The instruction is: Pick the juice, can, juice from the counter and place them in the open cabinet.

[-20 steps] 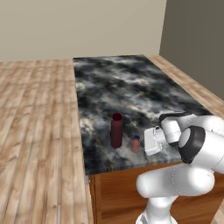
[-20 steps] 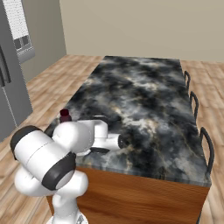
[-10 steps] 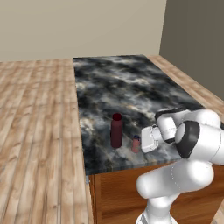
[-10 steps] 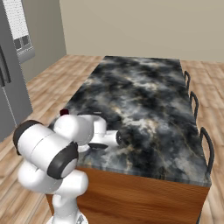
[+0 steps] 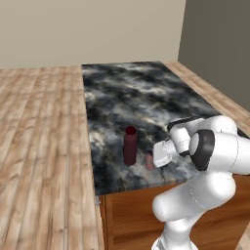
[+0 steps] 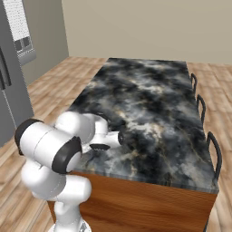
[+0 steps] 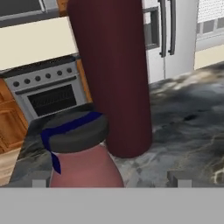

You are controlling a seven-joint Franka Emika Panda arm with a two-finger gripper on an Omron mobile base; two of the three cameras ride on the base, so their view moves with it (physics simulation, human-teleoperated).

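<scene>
A small pinkish-red can [image 7: 81, 162] with a dark grey top stands near the front edge of the marbled counter [image 5: 132, 93]. Right behind it stands a tall dark maroon juice bottle [image 7: 113, 74]. In the left base view the bottle [image 5: 130, 145] is left of the can [image 5: 149, 161]. My gripper [image 7: 109, 181] is open at can height. Its fingertips [image 7: 178, 178] stand wide apart, and the can sits between them, closer to the left one. From the left base view the gripper [image 5: 154, 159] reaches the can from the right. The open cabinet is out of view.
The counter's front edge lies just below the can. Dark stools [image 6: 213, 152] line the counter's right side. A grey fridge [image 6: 9, 81] stands at the left. The hand view looks past the bottle at a stove [image 7: 48, 94] and the fridge [image 7: 170, 30].
My hand has slid left along the counter toward the can, and the arm has risen a little. The jaws have stayed open. Bottle and can have not moved.
</scene>
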